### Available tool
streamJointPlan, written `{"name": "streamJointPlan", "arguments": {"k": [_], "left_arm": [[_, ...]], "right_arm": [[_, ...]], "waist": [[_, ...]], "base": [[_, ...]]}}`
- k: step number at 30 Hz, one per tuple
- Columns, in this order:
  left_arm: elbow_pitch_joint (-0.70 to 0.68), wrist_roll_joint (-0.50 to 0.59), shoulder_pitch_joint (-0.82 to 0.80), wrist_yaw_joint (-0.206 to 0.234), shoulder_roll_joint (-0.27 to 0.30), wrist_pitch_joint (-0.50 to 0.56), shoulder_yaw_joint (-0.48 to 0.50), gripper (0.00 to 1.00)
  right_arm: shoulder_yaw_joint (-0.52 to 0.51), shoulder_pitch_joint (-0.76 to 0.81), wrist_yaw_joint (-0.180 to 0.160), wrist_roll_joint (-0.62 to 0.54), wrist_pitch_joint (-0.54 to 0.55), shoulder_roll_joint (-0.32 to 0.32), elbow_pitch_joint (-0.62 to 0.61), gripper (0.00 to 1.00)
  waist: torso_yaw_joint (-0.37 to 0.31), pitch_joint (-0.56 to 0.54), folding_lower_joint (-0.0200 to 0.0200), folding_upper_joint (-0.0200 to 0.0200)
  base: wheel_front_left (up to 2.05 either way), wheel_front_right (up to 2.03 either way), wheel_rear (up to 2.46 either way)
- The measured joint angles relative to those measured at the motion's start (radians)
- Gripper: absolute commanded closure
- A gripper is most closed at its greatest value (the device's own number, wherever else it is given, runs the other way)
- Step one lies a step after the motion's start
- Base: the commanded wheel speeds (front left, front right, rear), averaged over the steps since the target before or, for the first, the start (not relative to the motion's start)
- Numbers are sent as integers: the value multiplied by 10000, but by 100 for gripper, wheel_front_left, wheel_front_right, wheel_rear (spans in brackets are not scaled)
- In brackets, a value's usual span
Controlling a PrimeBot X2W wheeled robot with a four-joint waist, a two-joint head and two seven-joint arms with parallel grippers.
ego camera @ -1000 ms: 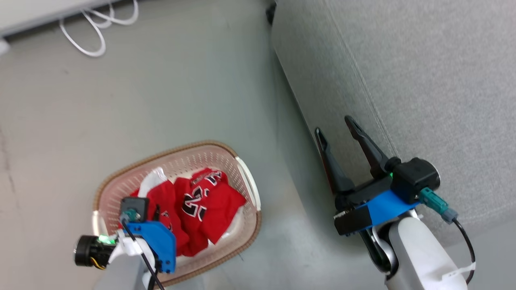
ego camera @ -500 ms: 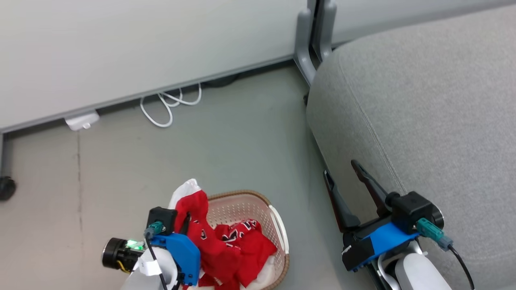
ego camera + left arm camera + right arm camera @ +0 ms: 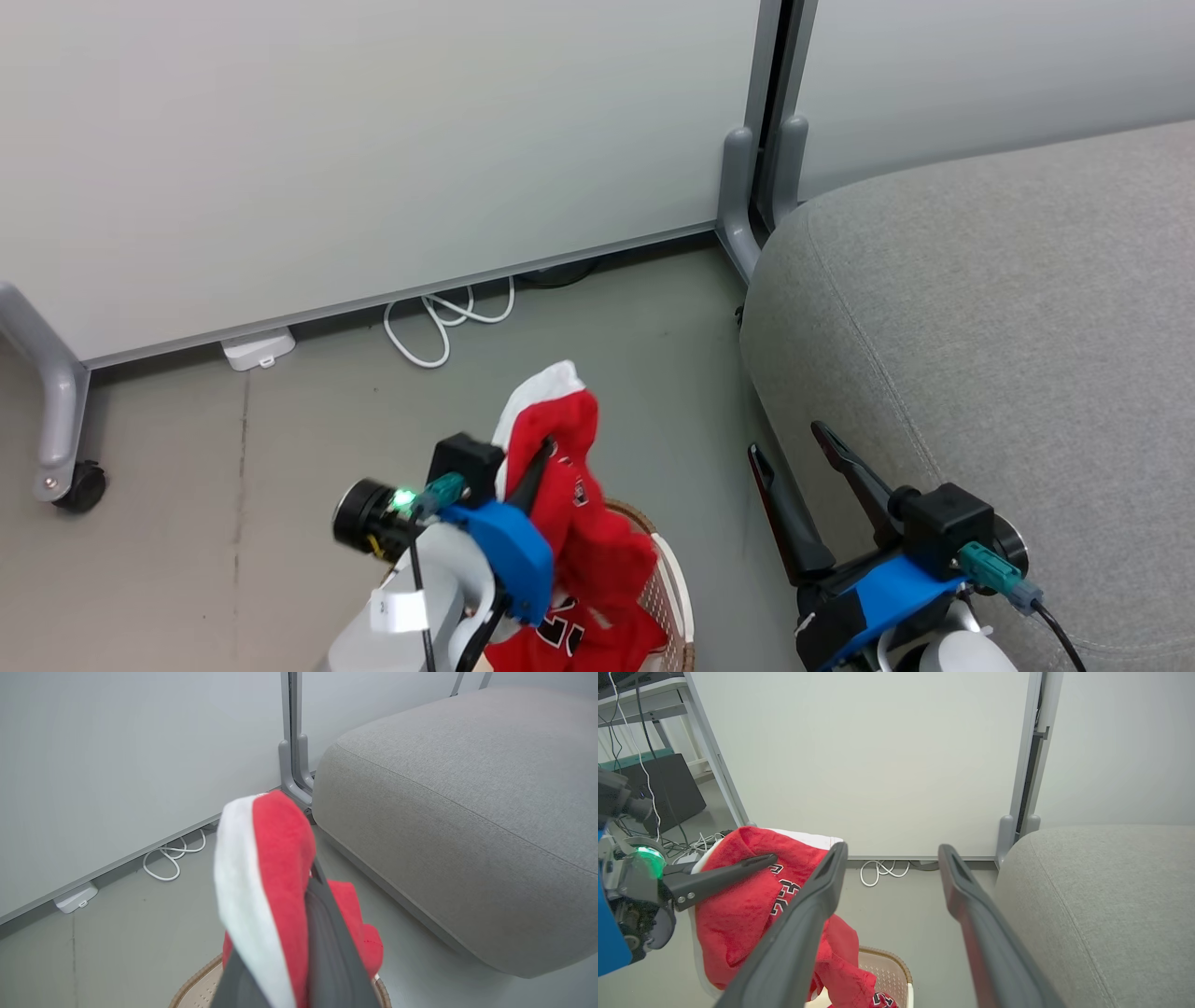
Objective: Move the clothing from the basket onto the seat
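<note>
Head view: left jaws pinch clothing (image 3: pixel 597 551); right jaws gape.

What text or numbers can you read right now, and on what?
Nothing reads clearly.
Black, white-edged numerals on the held-up red clothing: creased and turned, unreadable.
More numerals on another red garment in the basket: cut off at the head view's bottom edge.
White tag on the left arm: too small to read.
</note>
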Motion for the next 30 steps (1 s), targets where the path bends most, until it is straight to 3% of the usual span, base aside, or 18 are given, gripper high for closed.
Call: {"name": "streamJointPlan", "arguments": {"k": [13,30], "left_arm": [[-1578,-1406,-1409,378,-8,731,-2123,100],[-2134,-2986,-2753,819,-6,997,-3800,100]], "right_arm": [[238,197,0,54,121,0,-136,0],[249,354,0,50,265,0,-194,0]], "waist": [[-50,-188,1,0],[-108,-345,3,0]], "base": [[0,0,0],[0,0,0]]}}
